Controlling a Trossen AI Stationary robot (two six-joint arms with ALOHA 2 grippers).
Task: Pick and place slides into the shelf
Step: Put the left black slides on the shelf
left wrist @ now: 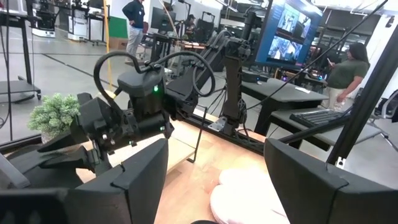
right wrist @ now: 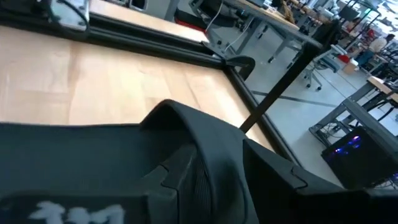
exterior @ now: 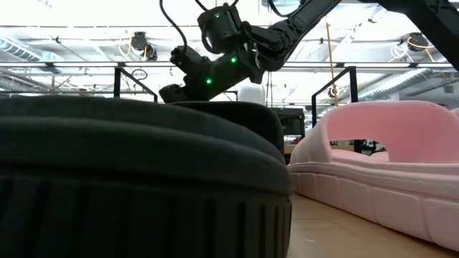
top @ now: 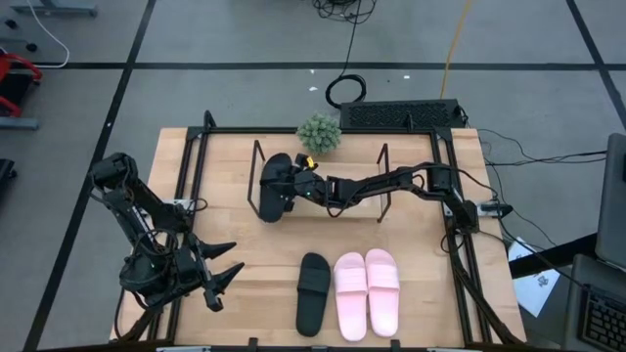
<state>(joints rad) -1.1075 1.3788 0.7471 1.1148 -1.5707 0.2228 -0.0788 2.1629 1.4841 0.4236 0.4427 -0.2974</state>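
High view: right gripper (top: pixel 290 186) stretched across the shelf (top: pixel 381 216), fingers clamped on a matte black slide (top: pixel 273 186) held at the shelf's left end, just inside the left wire frame. Slide dark all over, rounded toe, wide strap, no markings visible. Second black slide (top: pixel 312 292) flat on the table (top: pixel 235 156) in front of the shelf, well apart from it, sole down. Pink pair (top: pixel 368 290) just beside that black slide on its right, the two pink ones touching side by side, pale and smooth, wide straps arched over open toes. Small green plant (top: pixel 319 133) behind the shelf, near its middle.

Low view: near black slide (exterior: pixel 136 179) filling the foreground, ribbed along its side wall; pink slide (exterior: pixel 380 172) beside it, strap arching high. Right gripper (exterior: pixel 188 86) hanging above, green lights lit on its body.

Right wrist view: black slide (right wrist: pixel 205 155) gripped close between dark fingers (right wrist: pixel 74 186), above bare wooden boards.

Left gripper (top: pixel 220 274) parked at the table's front left, far from the shelf, fingers spread wide and holding nothing. Left wrist view: wide dark fingers (left wrist: pixel 137 180) framing the pink slide (left wrist: pixel 249 193) and the right gripper (left wrist: pixel 59 152) beyond.
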